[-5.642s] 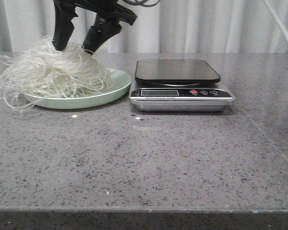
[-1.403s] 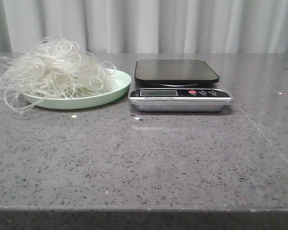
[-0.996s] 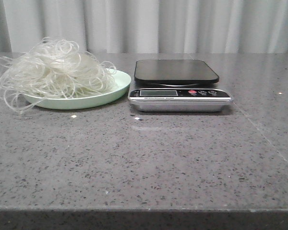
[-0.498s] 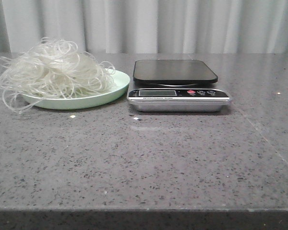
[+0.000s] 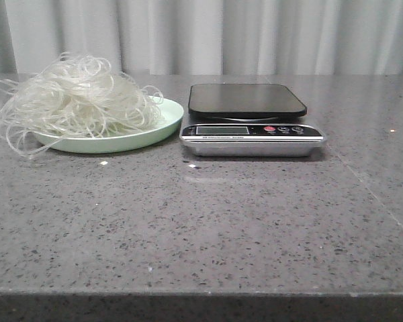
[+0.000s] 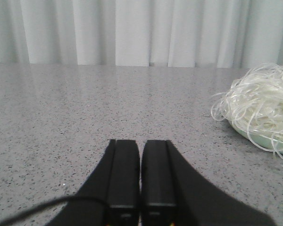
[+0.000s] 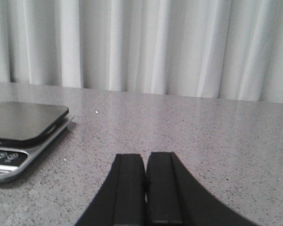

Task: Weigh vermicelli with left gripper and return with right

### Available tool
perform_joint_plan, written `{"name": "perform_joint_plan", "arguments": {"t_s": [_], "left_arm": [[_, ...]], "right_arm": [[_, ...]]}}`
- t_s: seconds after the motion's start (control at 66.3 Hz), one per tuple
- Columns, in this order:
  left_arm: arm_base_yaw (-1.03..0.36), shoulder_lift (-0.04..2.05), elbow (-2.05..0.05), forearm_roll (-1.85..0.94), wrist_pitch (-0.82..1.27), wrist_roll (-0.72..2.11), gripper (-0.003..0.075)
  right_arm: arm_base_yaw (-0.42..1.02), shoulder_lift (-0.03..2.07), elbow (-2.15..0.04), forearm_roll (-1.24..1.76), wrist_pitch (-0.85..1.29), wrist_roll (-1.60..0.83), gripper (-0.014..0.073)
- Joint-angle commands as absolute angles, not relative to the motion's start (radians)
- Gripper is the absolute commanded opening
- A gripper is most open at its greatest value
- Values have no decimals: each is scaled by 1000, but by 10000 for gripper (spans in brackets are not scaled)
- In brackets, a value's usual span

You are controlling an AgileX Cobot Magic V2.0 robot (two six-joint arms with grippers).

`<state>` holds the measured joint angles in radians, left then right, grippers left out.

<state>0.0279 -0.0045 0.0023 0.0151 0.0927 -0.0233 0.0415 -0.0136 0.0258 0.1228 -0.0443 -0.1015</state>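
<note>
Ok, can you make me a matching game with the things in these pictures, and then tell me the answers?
Things:
1. vermicelli
2. plate
3. scale
4. left gripper

Descriptions:
A. pale green, under the noodles
B. black fingers pressed together, holding nothing
C. whitish tangle piled on the plate
D. dark top with nothing on it

Pairs: 1-C, 2-A, 3-D, 4-B

1. The table is grey speckled stone and fills the lower part of the frame.
2. A pale green plate lies on it at the upper left.
3. A kitchen scale lies on it just right of the plate, near the centre top.
</note>
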Motion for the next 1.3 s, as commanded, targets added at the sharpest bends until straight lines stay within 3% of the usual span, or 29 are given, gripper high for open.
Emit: {"name": "perform_joint_plan", "arguments": {"t_s": [0.0, 1.282], "left_arm": [[20, -24, 10, 8, 18, -27, 127], [20, -24, 10, 8, 18, -27, 127]], "right_arm": [[38, -27, 20, 89, -135, -38, 157], [36, -26, 20, 57, -129, 0, 157]]}}
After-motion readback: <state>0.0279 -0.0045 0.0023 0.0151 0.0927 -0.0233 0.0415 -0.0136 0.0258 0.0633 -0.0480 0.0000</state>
